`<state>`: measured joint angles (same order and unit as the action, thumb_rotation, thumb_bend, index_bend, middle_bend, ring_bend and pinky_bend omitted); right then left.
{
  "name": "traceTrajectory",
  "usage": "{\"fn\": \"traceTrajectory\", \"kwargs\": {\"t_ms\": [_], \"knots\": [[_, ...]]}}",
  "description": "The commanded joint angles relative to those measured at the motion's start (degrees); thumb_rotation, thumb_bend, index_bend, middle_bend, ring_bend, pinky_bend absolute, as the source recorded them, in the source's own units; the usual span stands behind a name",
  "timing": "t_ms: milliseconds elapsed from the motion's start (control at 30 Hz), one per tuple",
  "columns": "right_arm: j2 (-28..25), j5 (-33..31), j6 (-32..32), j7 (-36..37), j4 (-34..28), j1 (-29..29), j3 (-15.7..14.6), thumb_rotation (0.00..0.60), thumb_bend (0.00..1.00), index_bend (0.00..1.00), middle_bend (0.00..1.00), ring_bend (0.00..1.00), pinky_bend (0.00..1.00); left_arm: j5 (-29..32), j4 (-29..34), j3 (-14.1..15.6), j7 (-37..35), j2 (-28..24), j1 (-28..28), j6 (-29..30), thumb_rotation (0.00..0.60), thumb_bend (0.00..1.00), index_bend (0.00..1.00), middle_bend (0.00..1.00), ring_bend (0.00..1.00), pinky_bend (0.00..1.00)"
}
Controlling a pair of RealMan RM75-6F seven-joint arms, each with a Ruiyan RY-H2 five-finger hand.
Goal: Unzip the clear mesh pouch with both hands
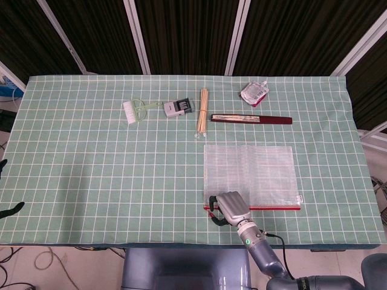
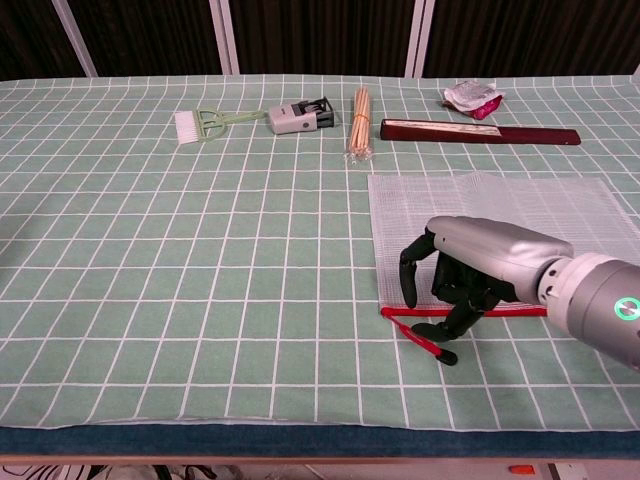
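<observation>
The clear mesh pouch [image 1: 260, 169] [image 2: 520, 215] lies flat on the green checked cloth, right of centre. Its red zipper [image 1: 275, 207] [image 2: 510, 311] runs along the near edge. A red pull cord with a black tip [image 2: 447, 357] trails from the zipper's left end. My right hand [image 1: 228, 207] [image 2: 470, 270] hovers palm down over that near-left corner, dark fingers curled downward and apart. One fingertip [image 2: 445, 326] touches the cord by the zipper line; nothing is clearly pinched. Of my left hand [image 1: 11, 209] only dark fingertips show at the far left edge, spread apart and holding nothing.
Along the back lie a small green brush [image 1: 136, 110], a grey stamp [image 1: 179, 107], a bundle of wooden sticks [image 1: 202, 112], a long dark red case [image 1: 251, 119] and a crumpled packet [image 1: 254, 92]. The table's front edge [image 2: 320, 435] runs just below the pull cord.
</observation>
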<state>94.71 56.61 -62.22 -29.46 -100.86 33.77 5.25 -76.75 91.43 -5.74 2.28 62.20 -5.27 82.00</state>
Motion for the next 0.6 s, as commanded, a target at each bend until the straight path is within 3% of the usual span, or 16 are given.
{"fn": "traceTrajectory", "kwargs": {"t_ms": [33,600], "knots": [[0.27,-0.31,-0.13,-0.12,0.13,-0.11,-0.25,0.6,0.36,0.57,1.0,1.0,0.98,0.01,0.01,-0.01,-0.14,-0.02,0.03,0.04,0.6,0.0,0.0,0.0,0.0,0.0],[1.96,-1.37,-2.19,-0.44,0.15,-1.75,-1.8,0.6,0.36,0.54,1.0,1.0,0.98,-0.28,-0.09,0.08,-0.63,-0.1,0.0,0.04,0.6,0.0,0.0,0.0,0.0,0.0]]}}
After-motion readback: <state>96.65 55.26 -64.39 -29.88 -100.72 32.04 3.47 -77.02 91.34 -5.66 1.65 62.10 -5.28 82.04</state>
